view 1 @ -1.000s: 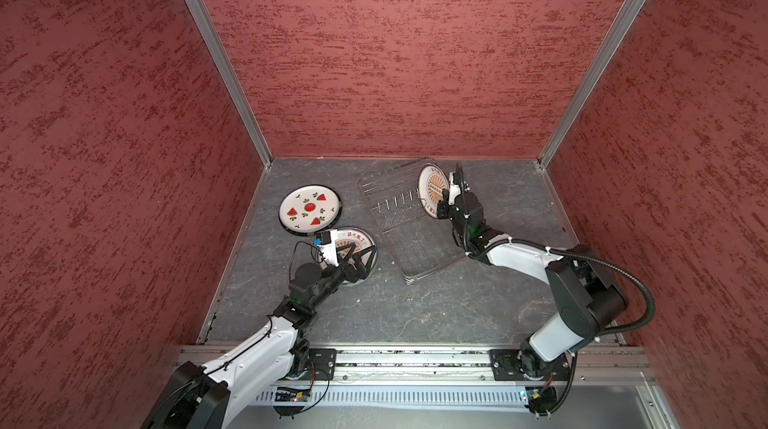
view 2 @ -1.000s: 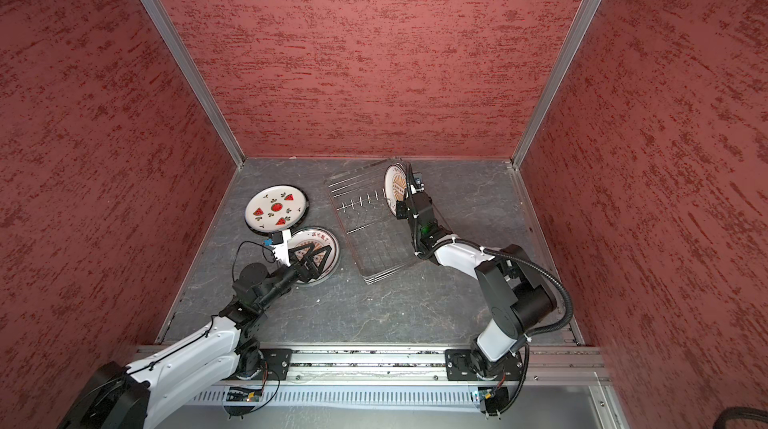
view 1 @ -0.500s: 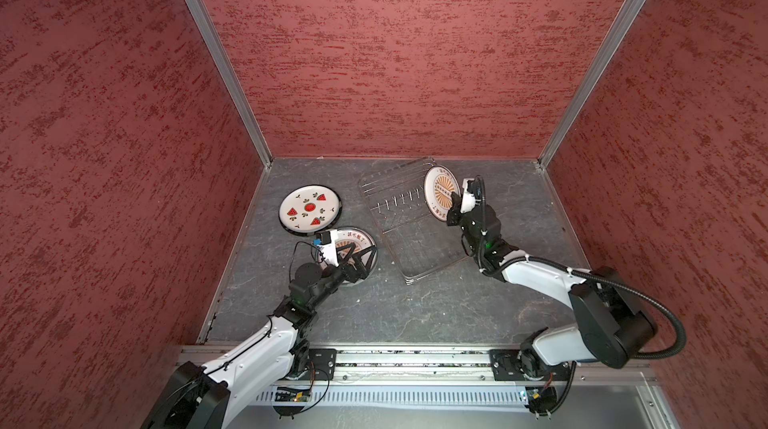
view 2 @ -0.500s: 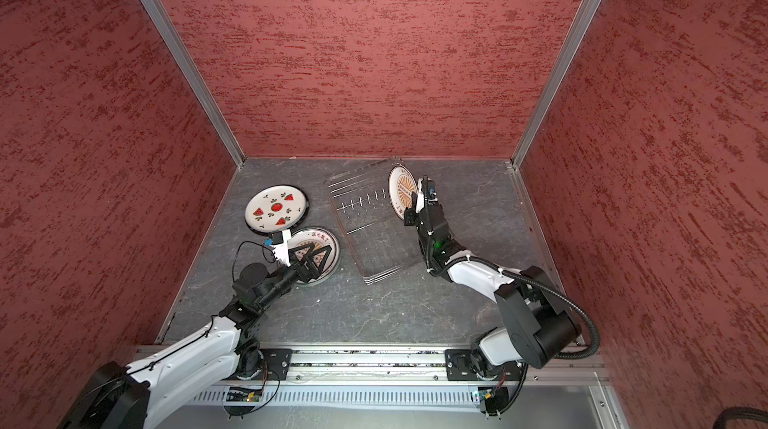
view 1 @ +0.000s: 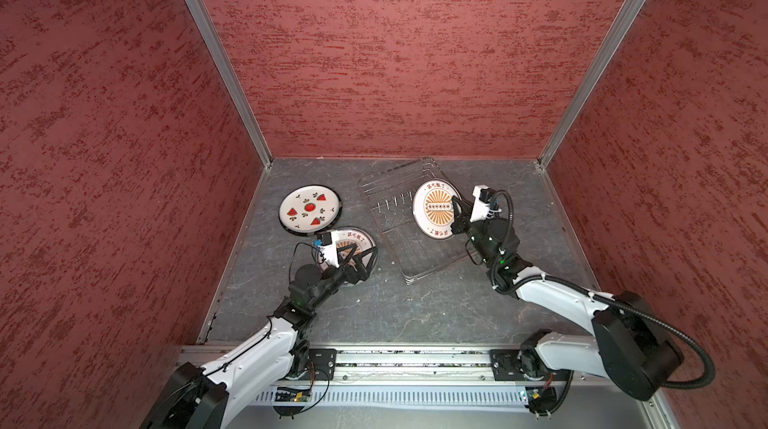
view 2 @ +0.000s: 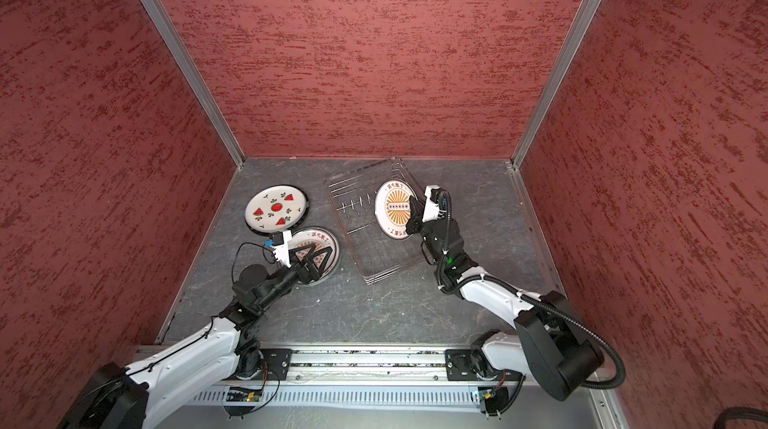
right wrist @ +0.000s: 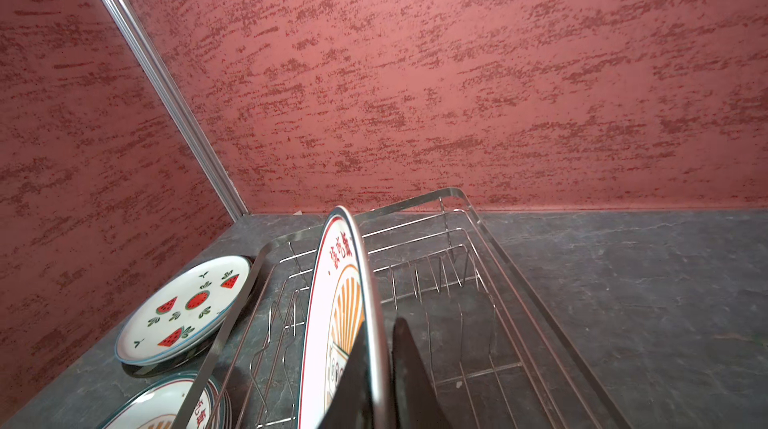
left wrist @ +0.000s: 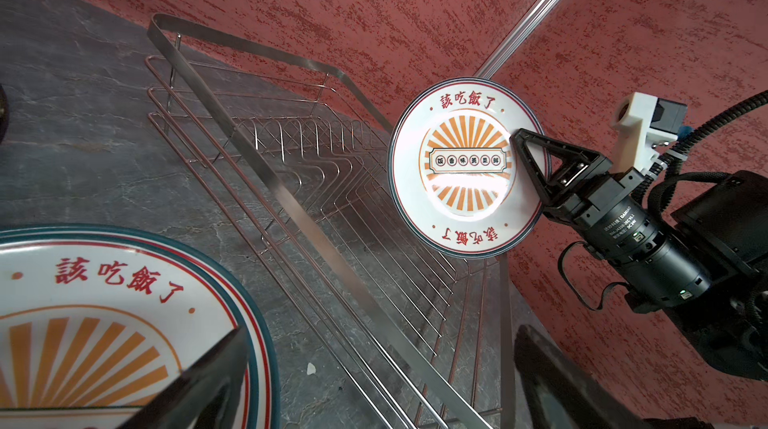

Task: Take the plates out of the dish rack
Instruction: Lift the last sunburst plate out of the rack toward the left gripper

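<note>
Lab test booth: red textured panels (view 1: 395,52) around me, aluminium corner strips (view 1: 219,61), slate tabletop (view 1: 415,310), my mounting rail (view 1: 415,366).

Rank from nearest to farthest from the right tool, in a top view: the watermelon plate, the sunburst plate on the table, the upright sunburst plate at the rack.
1. Upright sunburst plate at the rack: held by the right tool.
2. Sunburst plate on the table: left of the rack, under the left tool.
3. Watermelon plate: farthest left, near the wall.

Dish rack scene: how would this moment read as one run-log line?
right gripper: shut on held sunburst plate, on edge over dish rack | left gripper: open above second sunburst plate | watermelon plate: flat beside rack
</note>
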Tool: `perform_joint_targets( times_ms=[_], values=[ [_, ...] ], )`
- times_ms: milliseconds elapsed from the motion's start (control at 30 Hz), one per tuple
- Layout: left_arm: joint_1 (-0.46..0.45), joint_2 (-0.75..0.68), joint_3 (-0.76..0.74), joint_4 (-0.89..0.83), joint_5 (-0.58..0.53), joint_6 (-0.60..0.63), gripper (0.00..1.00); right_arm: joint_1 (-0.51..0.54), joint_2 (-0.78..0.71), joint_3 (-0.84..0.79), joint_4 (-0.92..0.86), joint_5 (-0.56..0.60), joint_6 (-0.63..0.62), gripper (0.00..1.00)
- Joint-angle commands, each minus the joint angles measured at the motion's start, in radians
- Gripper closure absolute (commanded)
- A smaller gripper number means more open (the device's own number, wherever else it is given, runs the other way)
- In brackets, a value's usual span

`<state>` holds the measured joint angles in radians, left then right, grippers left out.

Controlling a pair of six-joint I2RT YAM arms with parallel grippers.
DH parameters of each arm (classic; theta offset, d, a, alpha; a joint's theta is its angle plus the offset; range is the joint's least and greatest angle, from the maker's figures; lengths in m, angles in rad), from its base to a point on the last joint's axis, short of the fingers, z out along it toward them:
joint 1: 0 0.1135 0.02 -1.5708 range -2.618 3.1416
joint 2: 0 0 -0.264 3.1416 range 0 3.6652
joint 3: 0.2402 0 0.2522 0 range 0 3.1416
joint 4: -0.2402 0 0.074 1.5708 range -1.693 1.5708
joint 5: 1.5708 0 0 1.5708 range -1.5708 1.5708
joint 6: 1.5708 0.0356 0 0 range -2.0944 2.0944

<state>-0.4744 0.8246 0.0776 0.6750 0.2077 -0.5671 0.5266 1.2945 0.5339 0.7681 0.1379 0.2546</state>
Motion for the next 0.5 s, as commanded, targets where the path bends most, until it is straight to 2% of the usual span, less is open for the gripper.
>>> perform_joint_targets(
  times_ms=[0, 300, 467],
  values=[
    [-0.004, 0.009, -0.007, 0.03, 0.009, 0.012, 0.01, 0.001, -0.005, 0.009, 0.089, -0.049, 0.03, 0.88],
    [0.003, 0.055, -0.002, 0.105, 0.129, 0.008, 0.01, -0.002, -0.056, -0.046, 0.208, -0.233, 0.128, 0.9],
    [0.022, 0.129, -0.007, 0.238, 0.27, -0.027, 0.01, -0.002, -0.045, -0.067, 0.286, -0.351, 0.188, 0.92]
  ],
)
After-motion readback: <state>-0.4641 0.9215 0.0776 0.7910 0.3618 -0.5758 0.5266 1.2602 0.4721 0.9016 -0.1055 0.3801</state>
